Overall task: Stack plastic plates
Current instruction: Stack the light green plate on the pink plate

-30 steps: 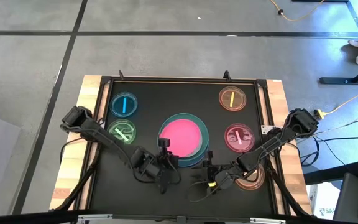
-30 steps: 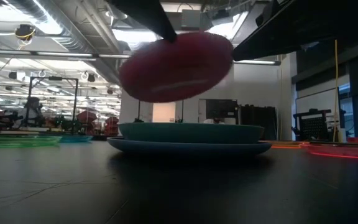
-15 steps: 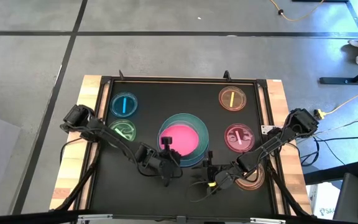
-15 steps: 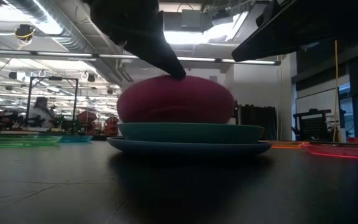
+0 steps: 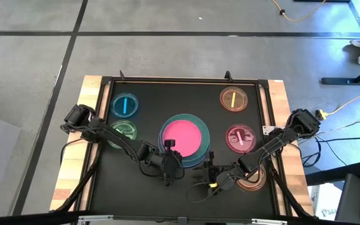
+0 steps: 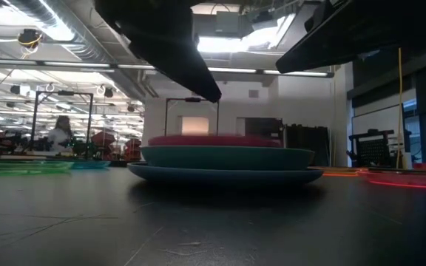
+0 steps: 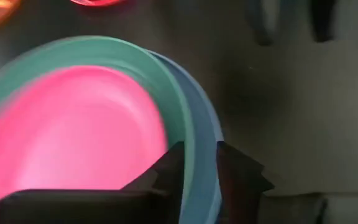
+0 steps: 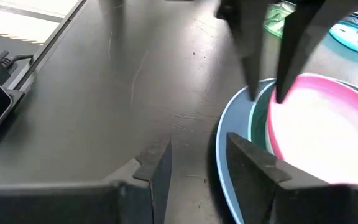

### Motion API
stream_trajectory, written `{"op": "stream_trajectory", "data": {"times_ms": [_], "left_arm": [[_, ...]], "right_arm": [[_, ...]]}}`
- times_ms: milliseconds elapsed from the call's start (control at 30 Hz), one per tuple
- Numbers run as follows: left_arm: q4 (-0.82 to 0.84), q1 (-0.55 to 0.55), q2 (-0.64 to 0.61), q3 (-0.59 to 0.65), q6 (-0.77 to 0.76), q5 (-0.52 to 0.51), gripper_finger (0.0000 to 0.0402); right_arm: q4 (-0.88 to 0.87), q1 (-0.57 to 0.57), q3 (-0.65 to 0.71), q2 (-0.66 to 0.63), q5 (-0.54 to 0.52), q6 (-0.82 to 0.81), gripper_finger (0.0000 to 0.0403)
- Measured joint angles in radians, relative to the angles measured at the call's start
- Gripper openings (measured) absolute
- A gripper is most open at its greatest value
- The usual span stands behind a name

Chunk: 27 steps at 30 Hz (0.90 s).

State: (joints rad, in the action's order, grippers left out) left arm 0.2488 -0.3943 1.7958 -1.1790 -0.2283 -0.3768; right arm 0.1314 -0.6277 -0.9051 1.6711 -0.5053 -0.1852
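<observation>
A pink plate [image 5: 184,137] lies flat in a teal plate [image 6: 228,157], which sits on a large light blue plate [image 6: 228,174] at the table's middle. My left gripper [image 5: 167,145] hovers over the stack's near-left rim, its fingers a little apart and empty. In the low view its fingertip [image 6: 213,94] stands clear above the pink plate [image 6: 213,140]. In the left wrist view the teal rim [image 7: 185,134] shows past the gripper [image 7: 197,165]. My right gripper [image 8: 197,162] is open and empty just near of the stack, by the light blue rim [image 8: 229,143].
Small translucent dishes stand around the stack: blue [image 5: 124,105] and green [image 5: 122,131] at the left, orange [image 5: 234,99] and magenta [image 5: 240,137] at the right. A brownish dish [image 5: 255,179] lies under my right arm. A raised frame [image 5: 186,80] borders the black table.
My left gripper has gone down with the pink plate, which was tilted above the teal plate. The plate has come to lie flat in the teal plate, and the fingertip now stands clear above it: the gripper has let go.
</observation>
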Motion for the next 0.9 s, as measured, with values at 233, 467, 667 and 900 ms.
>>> {"op": "stream_trajectory", "data": {"times_ms": [233, 467, 667, 900], "left_arm": [[0.104, -0.016, -0.040, -0.016, -0.061, 0.022, 0.0111], [0.318, -0.093, -0.138, -0.049, -0.192, -0.011, 0.0111], [0.616, -0.166, -0.193, -0.039, -0.448, -0.138, 0.0111], [0.902, -0.186, -0.196, 0.055, -0.738, -0.126, 0.0112]], "right_arm": [[0.000, 0.000, 0.000, 0.000, 0.000, 0.000, 0.0143], [-0.002, 0.000, 0.000, 0.000, 0.001, 0.000, 0.0143], [-0.002, 0.000, 0.000, 0.000, 0.001, -0.012, 0.0143], [-0.002, 0.000, 0.000, 0.000, 0.001, -0.019, 0.0143]]}}
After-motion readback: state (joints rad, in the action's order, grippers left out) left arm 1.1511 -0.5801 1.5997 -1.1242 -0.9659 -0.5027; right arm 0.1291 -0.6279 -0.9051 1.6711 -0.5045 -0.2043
